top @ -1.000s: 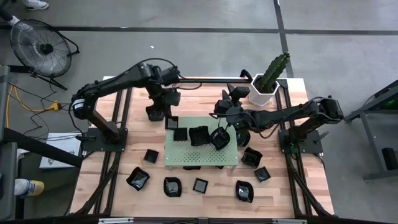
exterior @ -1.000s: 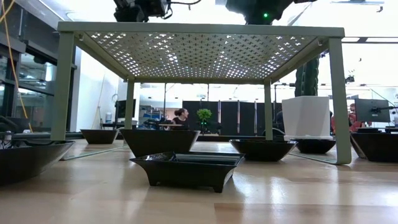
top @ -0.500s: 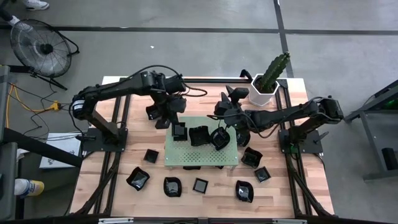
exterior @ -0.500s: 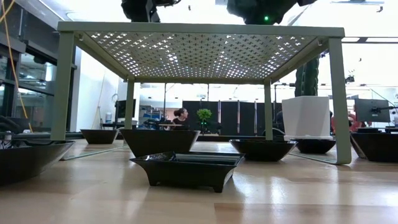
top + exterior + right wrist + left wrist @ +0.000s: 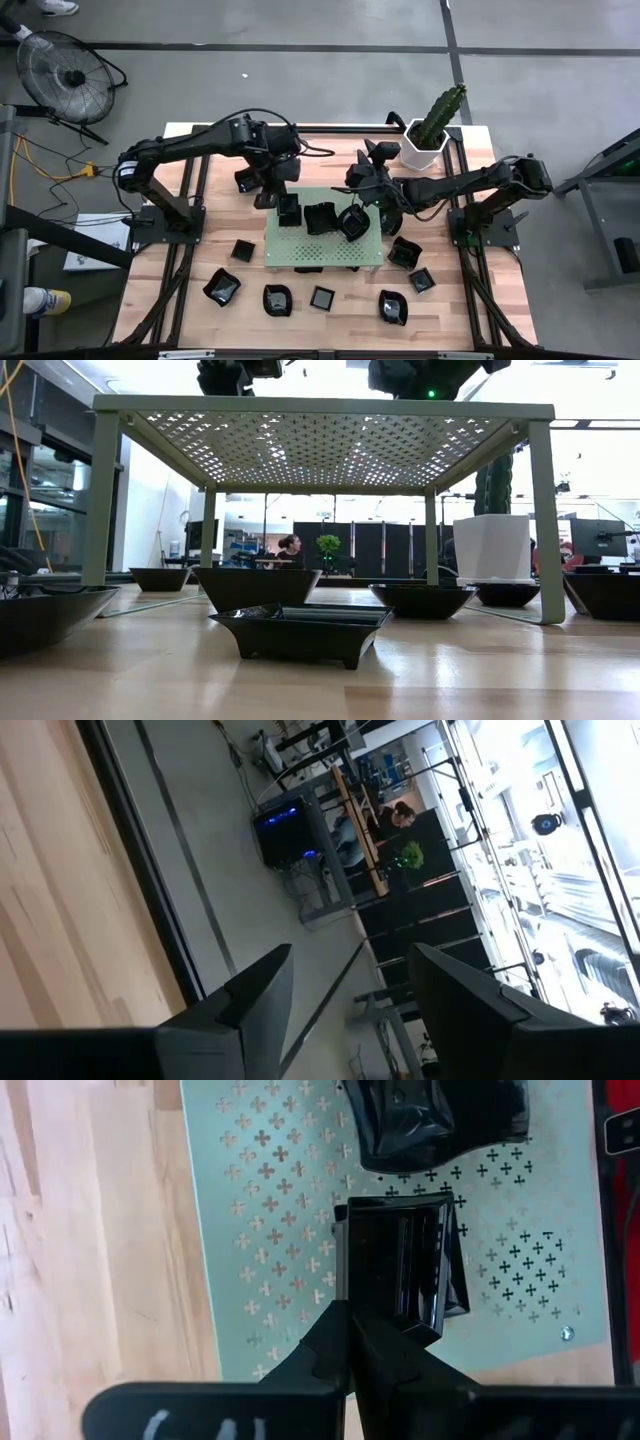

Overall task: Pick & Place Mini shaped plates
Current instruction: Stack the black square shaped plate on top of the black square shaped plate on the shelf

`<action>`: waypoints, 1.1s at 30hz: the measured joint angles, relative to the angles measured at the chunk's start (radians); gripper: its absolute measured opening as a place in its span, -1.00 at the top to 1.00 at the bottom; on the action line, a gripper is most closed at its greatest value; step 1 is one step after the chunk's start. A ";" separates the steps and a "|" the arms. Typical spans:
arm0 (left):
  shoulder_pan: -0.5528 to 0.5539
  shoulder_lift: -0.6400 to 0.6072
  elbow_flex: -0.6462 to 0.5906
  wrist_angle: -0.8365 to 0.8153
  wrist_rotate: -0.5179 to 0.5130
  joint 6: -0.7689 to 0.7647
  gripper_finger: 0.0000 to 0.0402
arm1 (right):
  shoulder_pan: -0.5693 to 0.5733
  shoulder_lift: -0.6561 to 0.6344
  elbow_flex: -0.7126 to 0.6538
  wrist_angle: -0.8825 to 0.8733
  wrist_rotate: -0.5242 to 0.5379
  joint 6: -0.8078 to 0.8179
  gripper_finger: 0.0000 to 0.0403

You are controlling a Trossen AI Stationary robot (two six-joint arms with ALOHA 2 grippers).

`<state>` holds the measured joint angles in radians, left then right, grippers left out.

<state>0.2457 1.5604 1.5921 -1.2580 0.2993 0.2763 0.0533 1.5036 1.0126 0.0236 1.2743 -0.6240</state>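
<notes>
**Left arm carries a square plate onto the green board**

Swinging inward over the last second, the left end effector [image 5: 287,203] has come from the bare wood beyond the green perforated board [image 5: 322,254] to a spot over the board's far left corner.

High view: it pinches a small square black plate [image 5: 289,209] there. Three more black plates [image 5: 320,217] sit on the board. The right end effector [image 5: 362,196] hovers over the board's far right part. Other mini shaped plates [image 5: 221,288] lie scattered on the worktop [image 5: 180,300] around the board. A white pot [image 5: 421,146] with a plant stands at the far right corner.

Low view: the board stands as a raised stand on legs [image 5: 322,407], with black dishes [image 5: 300,633] under and around it.

Left wrist view: the fingers [image 5: 335,1342], pressed together, clamp the square plate's [image 5: 400,1260] rim above the board [image 5: 260,1230].

Right wrist view: two dark fingers [image 5: 255,990] stand spread apart, nothing between them.
</notes>
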 joint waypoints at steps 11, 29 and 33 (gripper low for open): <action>-0.053 0.002 0.000 0.001 -0.030 -0.020 1.00 | 0.000 0.000 0.000 -0.014 0.001 0.000 0.02; -0.076 0.028 0.000 0.019 -0.047 -0.030 1.00 | 0.000 0.000 0.000 -0.121 0.010 0.086 0.02; -0.076 0.028 0.000 0.028 -0.042 -0.026 1.00 | 0.000 0.000 0.000 -0.132 0.004 0.104 0.02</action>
<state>0.1696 1.5887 1.5921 -1.2301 0.2577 0.2506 0.0536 1.5036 1.0126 -0.1084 1.2782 -0.5196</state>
